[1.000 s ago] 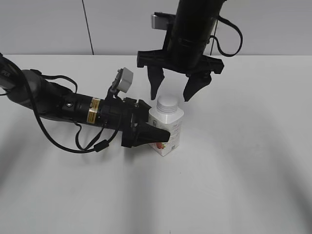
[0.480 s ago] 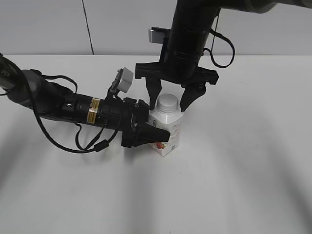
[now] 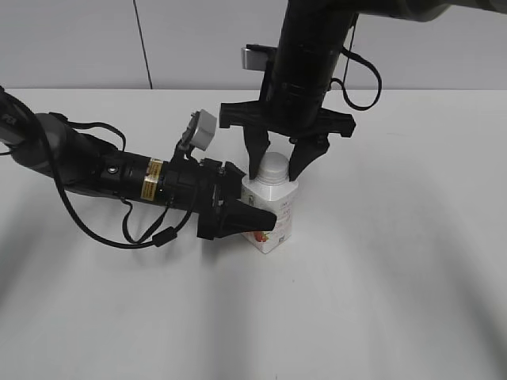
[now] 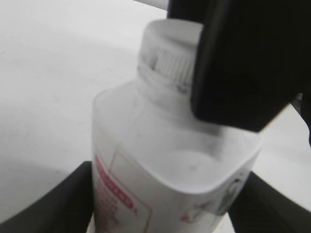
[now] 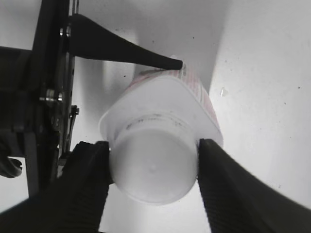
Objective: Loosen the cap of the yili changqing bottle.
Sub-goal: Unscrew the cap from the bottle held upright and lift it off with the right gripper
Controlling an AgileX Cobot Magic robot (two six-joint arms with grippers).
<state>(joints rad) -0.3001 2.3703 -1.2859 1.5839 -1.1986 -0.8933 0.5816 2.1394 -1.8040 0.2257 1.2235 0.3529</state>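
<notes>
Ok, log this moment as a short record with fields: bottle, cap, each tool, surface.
bottle: yili changqing bottle, white with a pink-red label, standing upright on the table
cap: white cap, still on the neck
left tool: left tool reaches in from the side, fingers on either side of the bottle body, holding it
right tool: right tool comes from above, fingers at both sides of the cap, touching or nearly so
surface: plain white table

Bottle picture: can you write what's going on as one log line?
left gripper: shut on bottle | right gripper: fingers on both sides of cap | bottle: upright on table | cap: still on
</notes>
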